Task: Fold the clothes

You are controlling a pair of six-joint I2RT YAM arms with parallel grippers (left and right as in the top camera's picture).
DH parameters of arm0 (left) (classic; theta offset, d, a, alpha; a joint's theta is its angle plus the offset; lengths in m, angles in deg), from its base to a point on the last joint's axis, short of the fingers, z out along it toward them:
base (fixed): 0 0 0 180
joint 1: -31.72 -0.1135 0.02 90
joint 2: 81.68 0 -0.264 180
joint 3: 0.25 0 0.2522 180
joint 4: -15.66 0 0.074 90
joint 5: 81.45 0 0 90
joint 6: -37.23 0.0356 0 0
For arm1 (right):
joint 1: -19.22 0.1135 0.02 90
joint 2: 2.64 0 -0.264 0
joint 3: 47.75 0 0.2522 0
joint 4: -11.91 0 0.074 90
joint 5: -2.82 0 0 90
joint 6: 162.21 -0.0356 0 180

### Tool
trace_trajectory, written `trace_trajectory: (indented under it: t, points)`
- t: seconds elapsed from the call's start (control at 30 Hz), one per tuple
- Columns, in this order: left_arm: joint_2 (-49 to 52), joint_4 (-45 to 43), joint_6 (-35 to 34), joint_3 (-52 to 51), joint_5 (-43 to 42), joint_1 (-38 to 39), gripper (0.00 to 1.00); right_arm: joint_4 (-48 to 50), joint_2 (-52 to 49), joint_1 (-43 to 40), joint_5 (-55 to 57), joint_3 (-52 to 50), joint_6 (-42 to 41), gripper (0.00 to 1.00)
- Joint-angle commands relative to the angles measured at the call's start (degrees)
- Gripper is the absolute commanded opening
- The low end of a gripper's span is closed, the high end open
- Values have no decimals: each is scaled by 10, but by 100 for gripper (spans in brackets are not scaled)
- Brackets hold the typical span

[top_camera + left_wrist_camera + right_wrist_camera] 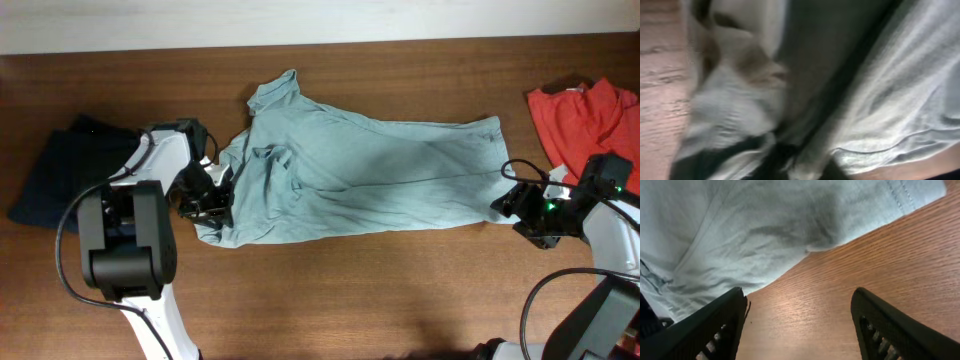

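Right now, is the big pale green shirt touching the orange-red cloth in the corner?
Apart. The overhead view shows a strip of bare brown wooden table between the right end of the pale green shirt and the orange-red cloth.

Overhead: fixed above, looks straight down, far enough to take whole table (330, 290). My left wrist: pressed close on shirt (880, 90), blurred. My right wrist: low, close, facing shirt edge over table. All share shirt.
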Motion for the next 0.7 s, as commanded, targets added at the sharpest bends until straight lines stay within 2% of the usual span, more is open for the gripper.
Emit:
trace_trajectory:
  t: [0.0,0.07,0.13,0.2,0.27,0.37,0.4,0.57,0.6,0.67]
  points:
    - [7,-6,4,-22,-3,-3,1,7,3,5,7,6,5,67]
    - [7,-9,-1,-22,-2,-7,1,22,-1,5,7,6,5,61]
    - [7,-12,-5,-22,0,-13,1,46,-8,6,-6,6,5,50]
    - [7,-13,-5,-22,1,-21,1,76,-21,12,-10,6,11,47]
    - [7,-13,-5,-22,1,-28,1,89,-35,16,-7,6,11,47]
    - [7,-9,-5,-22,1,-38,1,92,-58,17,21,6,11,67]
    - [7,-9,-5,-22,1,-41,1,96,-66,17,33,7,11,70]
    - [7,-12,-5,-22,1,-46,1,137,-87,16,34,6,26,72]
    - [7,-14,-5,-22,1,-46,1,144,-89,16,34,6,26,67]
    - [7,-15,-5,-22,1,-46,1,151,-93,16,35,6,26,50]
